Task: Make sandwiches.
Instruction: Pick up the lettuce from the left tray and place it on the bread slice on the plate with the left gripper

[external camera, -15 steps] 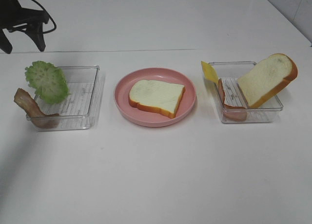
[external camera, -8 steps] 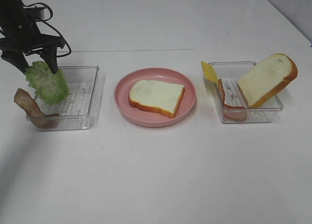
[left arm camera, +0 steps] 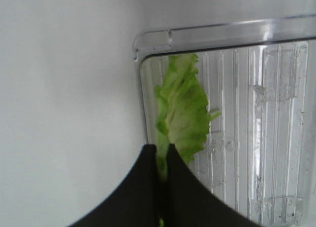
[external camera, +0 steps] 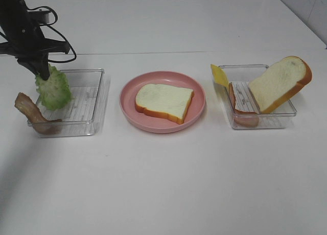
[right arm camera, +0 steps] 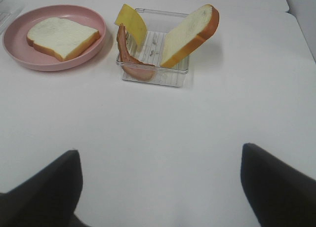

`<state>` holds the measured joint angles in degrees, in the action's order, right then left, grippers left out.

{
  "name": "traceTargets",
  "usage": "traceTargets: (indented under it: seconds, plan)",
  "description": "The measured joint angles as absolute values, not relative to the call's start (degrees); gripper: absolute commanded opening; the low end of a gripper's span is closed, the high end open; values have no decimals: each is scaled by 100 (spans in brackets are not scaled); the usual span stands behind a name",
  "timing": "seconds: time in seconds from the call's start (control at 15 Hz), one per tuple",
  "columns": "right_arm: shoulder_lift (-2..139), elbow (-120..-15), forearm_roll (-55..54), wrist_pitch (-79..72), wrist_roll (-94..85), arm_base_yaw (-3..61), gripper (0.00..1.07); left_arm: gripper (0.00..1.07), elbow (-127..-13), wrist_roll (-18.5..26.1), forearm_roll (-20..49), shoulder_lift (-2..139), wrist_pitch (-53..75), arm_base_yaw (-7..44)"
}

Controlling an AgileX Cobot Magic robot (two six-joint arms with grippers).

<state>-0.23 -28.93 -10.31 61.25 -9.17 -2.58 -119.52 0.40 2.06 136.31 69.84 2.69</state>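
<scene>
1. Lettuce (external camera: pixel 53 89) first, from the high camera. It hangs straight below the left gripper (external camera: pixel 41 71), pinched at its upper edge, with its lower part inside the left tray (external camera: pixel 97 92). A bacon strip (external camera: pixel 30 114) drapes over the tray rim just beside the gripper. The plate (external camera: pixel 127 110) with the flat bread slice (external camera: pixel 163 101) lies well off toward the other arm.
2. From the left wrist camera, we see the left gripper (left arm camera: pixel 164 150) closed narrow on the lettuce (left arm camera: pixel 180 113), with only a green sliver between the fingers (left arm camera: pixel 143 187). The leaf fans out beyond the fingertips over a corner of the left tray (left arm camera: pixel 207 34). We judge it light, soft and floppy. A thin edge grip may slip, so a deeper bite near the rib seems safer.
3. From the right wrist camera, the right gripper (right arm camera: pixel 159 150) gapes wide and holds nothing. Ahead of it the right tray (right arm camera: pixel 155 76) holds the leaning bread slice (right arm camera: pixel 190 34), the cheese (right arm camera: pixel 132 22) and a second bacon strip (right arm camera: pixel 126 54). The bread looks light and fairly stiff. We would take it across the raised crust edge.
</scene>
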Motion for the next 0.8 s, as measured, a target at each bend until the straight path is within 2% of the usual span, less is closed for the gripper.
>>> traceTargets:
  seconds: [0.2, 0.33, 0.6, 0.8]
  plan:
    - [-23, -2893, -1031, 6125, -917, -258, 77, 0, -12112, 115, 441, 13550, 7002, 269]
    - [-23, -2893, -1031, 6125, -917, -258, 77, 0, -12313, 298, 963, 13361, 6996, 269]
    - [-23, -2893, -1031, 6125, -917, -258, 77, 0, -12674, 865, 2916, 13104, 6984, 269]
    - [-23, -2893, -1031, 6125, -917, -258, 77, 0, -12680, 1255, 4074, 13126, 6675, 539]
